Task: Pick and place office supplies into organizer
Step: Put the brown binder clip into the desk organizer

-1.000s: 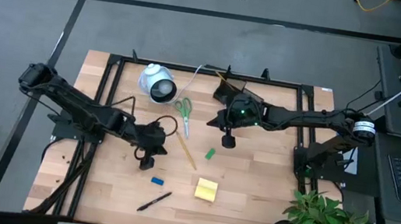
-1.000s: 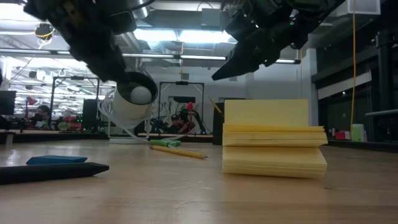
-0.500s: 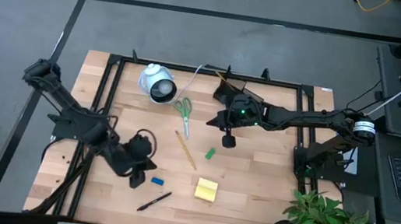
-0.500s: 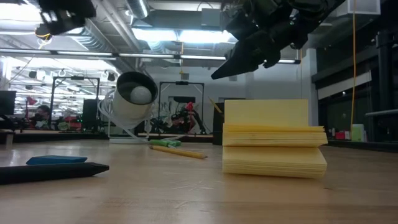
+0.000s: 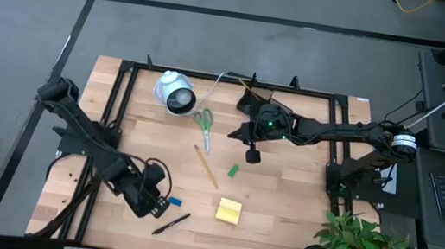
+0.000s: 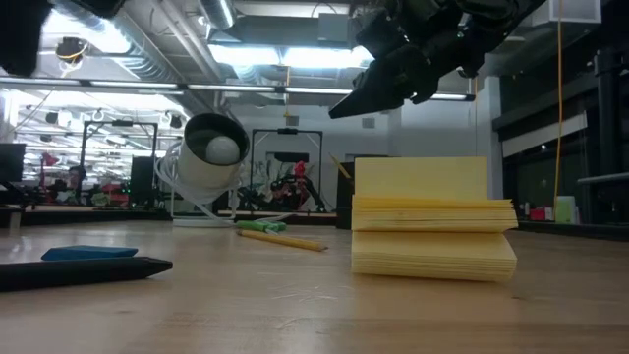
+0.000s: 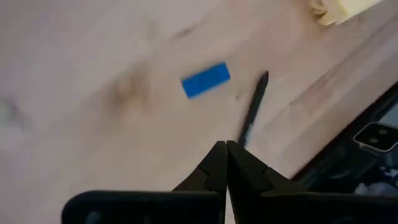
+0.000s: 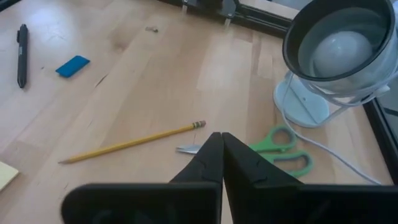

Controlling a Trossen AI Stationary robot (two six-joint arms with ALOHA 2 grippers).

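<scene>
While I am hanging low over the front of the table, this is what I am working with:

Left claw: my left gripper is hovering pinched shut, holding nothing, just beside the blue eraser.
Eraser from claw: in my wrist view the blue eraser is lying just ahead of my closed fingertips, apart from them, its long axis running across my line of reach.
Pen by the eraser: the black pen is lying just on the front side of the eraser, slanted; I am judging either one reachable, though my fingers must open first.
Right claw: my right gripper is waiting shut and empty, well beyond the eraser, near the scissors.
Nearer arm: the left, clearly.
Other supplies: the pencil is lying between eraser and right claw, the sticky-note pad to the right of the eraser.
Organizer: the organizer is sitting far from the eraser, at the back edge.
</scene>
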